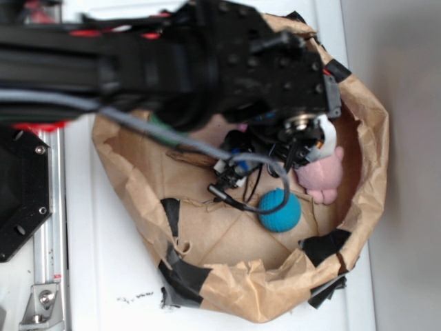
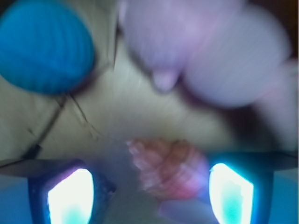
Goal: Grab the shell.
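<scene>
Down on the white worktop, inside the crumpled brown paper nest, the claw hangs spread wide with the shell lying right between its two fingers, nearer the right one and untouched, pink bunny just beyond.

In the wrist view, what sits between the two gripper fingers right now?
The shell lies between the fingers, nearer the one on the picture's right, on brown paper. The gripper looks open, not touching it. The exterior view hides this.
</scene>
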